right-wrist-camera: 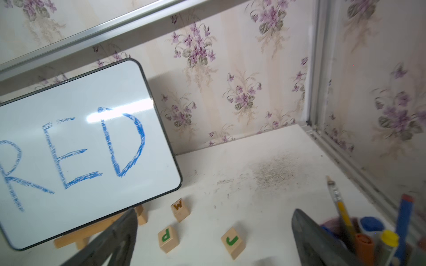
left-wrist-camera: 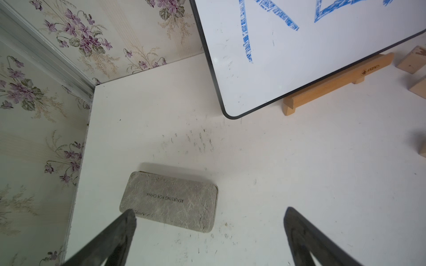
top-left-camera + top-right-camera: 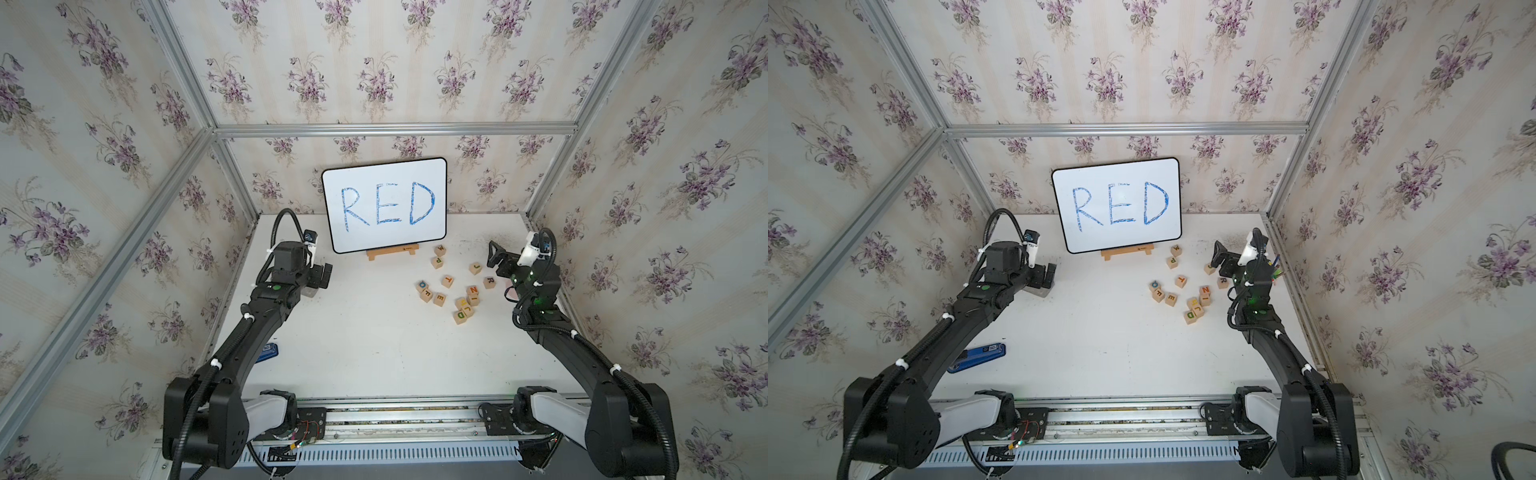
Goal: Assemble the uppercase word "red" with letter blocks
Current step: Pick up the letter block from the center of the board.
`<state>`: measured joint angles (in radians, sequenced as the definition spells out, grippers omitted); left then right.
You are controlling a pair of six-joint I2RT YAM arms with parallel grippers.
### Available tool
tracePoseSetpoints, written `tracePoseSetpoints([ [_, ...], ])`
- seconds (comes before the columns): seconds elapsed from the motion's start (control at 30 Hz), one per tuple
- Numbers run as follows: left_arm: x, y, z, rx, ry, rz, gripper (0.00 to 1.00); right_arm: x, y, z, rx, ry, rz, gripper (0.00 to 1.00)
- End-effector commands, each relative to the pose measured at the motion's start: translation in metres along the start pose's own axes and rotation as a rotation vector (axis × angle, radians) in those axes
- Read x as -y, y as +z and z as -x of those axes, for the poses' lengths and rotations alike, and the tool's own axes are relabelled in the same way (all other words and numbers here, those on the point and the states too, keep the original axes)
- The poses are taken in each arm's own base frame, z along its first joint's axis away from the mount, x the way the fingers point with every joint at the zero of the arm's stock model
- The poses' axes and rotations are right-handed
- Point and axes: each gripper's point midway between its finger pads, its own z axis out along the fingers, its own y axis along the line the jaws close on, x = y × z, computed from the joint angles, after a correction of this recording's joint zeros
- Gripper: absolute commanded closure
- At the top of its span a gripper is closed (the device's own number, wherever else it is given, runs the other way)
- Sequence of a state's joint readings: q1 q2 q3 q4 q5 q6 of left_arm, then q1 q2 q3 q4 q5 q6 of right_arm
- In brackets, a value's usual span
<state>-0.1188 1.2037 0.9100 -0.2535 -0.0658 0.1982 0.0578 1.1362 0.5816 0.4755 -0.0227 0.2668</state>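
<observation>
R block [image 3: 490, 282] is sitting on the right side of the table [image 3: 353, 357], at the outer edge of the scattered pile. E block [image 3: 439, 298] is lying further in toward the middle. D block [image 3: 460, 316] is sitting at the near end of the pile, pressed up against a neighbouring cube [image 3: 468, 309]. Nothing's lined up into a word yet.

What I'm looking at: all three are lying on my right half. My right gripper [image 3: 496, 254] is hovering just past the R, toward the back wall, jaws spread wide and carrying nothing. So I'm thinking the R is the obvious first grab, pulling back toward myself and dipping down.

My left gripper [image 3: 322, 274] is hanging over the grey case [image 2: 169, 201] way off on the other side, also spread wide and empty, well apart from every block.

They're cubes, so no long axis, but the R is sitting a bit turned, so I'm probably needing to square my jaws to its faces.
</observation>
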Motion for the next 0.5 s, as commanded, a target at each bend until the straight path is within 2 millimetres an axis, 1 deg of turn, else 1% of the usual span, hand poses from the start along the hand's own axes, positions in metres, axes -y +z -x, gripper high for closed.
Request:
tracePoseSetpoints([
  [0.0, 0.004, -0.019, -0.009, -0.072, 0.051, -0.037, 0.01, -0.019, -0.005, -0.038, -0.2, 0.097, 0.077, 0.02],
  [0.03, 0.003, -0.025, -0.005, -0.076, 0.056, -0.038, 0.01, -0.026, -0.007, -0.042, -0.217, 0.093, 0.094, 0.05],
  [0.1, 0.0, -0.035, 0.001, -0.087, 0.066, -0.036, 0.01, -0.036, -0.009, -0.053, -0.256, 0.079, 0.117, 0.18],
  [0.27, -0.005, -0.053, 0.006, -0.1, 0.103, -0.026, 0.02, -0.063, -0.008, -0.088, -0.416, 0.045, 0.141, 0.39],
  [0.33, -0.005, -0.055, 0.006, -0.103, 0.124, -0.029, 0.09, -0.068, -0.004, -0.1, -0.488, 0.063, 0.115, 0.48],
  [0.37, -0.006, -0.055, 0.006, -0.108, 0.131, -0.025, 0.13, -0.07, -0.002, -0.105, -0.523, 0.086, 0.109, 0.49],
  [0.4, -0.006, -0.055, 0.006, -0.117, 0.137, -0.023, 0.21, -0.073, 0.001, -0.111, -0.559, 0.111, 0.114, 0.49],
  [0.43, -0.006, -0.054, 0.006, -0.128, 0.141, -0.025, 0.25, -0.075, 0.002, -0.116, -0.586, 0.128, 0.119, 0.49],
  [0.47, -0.007, -0.053, 0.006, -0.135, 0.143, -0.026, 0.27, -0.079, 0.004, -0.12, -0.612, 0.141, 0.128, 0.47],
])
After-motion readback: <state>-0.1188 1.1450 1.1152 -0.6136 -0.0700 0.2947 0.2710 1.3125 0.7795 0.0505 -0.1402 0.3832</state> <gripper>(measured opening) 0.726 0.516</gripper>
